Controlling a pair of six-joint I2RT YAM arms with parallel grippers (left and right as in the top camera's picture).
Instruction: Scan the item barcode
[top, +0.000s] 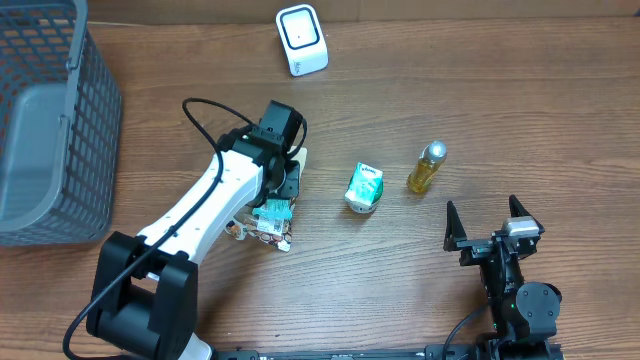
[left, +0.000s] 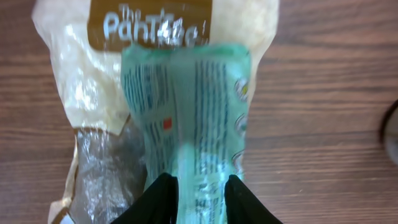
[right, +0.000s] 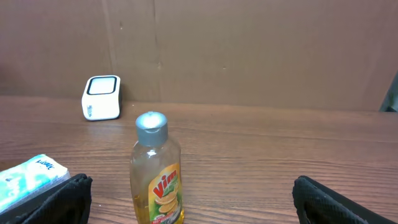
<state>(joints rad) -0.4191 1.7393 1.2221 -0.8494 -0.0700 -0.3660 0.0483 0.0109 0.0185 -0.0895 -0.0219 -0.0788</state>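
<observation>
Wrist views: left pincer (left: 200, 186) part open above green packet (left: 186, 106); right pincer (top: 484, 222) wide, Vim bottle (right: 157, 180) ahead.

grey plastic mesh basket (top: 100, 120): 1 | white boxy barcode scanner (top: 301, 40): 1 | clear bottle of yellow liquid with silver cap (top: 426, 168): 1 | green-and-white soft tissue pack (top: 365, 187): 1 | pale green printed plastic pouch (left: 186, 112): 1 | clear plastic bag with brown label (left: 81, 81): 1

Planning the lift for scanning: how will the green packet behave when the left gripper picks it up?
Likely floppy: the green packet is wrinkled soft film, and if the left gripper pinches just one end, the free end may droop. Probably light. It lies on a glossy bag, so it could slide or tug that bag.
</observation>
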